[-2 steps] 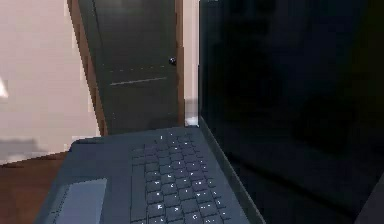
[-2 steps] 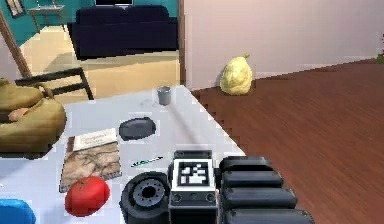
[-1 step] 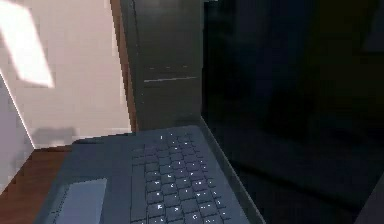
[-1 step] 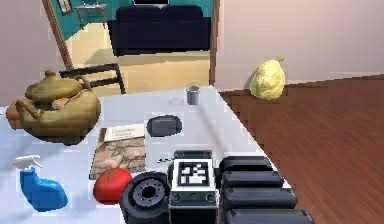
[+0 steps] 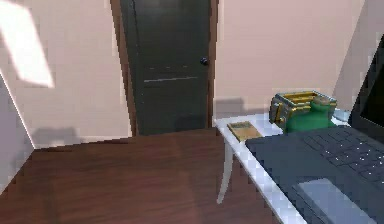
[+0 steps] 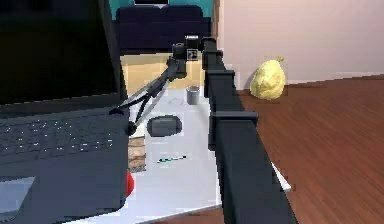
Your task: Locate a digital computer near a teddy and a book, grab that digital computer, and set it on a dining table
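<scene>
An open laptop, dark grey with a black screen, covers the arm side view's left; its keyboard appears again at the forward view's lower right. It is over a white table. My arm runs up from the bottom edge, and the gripper reaches down-left, its thin fingers ending at the laptop's right edge. I cannot tell whether it holds anything. A flat tan book lies at the table's far corner, beside a green box.
A dark closed door stands in the pink wall ahead, with wood floor before it. On the table are a grey oval thing and a small grey cylinder. A yellow lump sits on the floor by the wall.
</scene>
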You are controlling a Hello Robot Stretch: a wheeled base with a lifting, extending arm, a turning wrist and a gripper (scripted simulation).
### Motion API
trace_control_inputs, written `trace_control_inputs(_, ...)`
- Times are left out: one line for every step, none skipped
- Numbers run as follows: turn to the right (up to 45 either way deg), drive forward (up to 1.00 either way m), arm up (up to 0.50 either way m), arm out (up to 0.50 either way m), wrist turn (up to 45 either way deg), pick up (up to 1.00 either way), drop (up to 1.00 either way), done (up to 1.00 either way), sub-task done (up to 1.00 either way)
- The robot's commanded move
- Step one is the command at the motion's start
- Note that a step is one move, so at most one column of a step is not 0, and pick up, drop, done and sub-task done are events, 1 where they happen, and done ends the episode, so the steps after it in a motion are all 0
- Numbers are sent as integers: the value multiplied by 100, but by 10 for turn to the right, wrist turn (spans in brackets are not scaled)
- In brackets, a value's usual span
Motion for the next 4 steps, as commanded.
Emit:
trace_control_inputs(0,0,0,0,390,0,0,0,0)
trace_control_inputs(0,0,-32,0,0,0,0,0,0)
trace_control_inputs(0,0,0,0,0,0,100,0,0)
trace_control_inputs(0,0,0,-10,0,0,0,0,0)
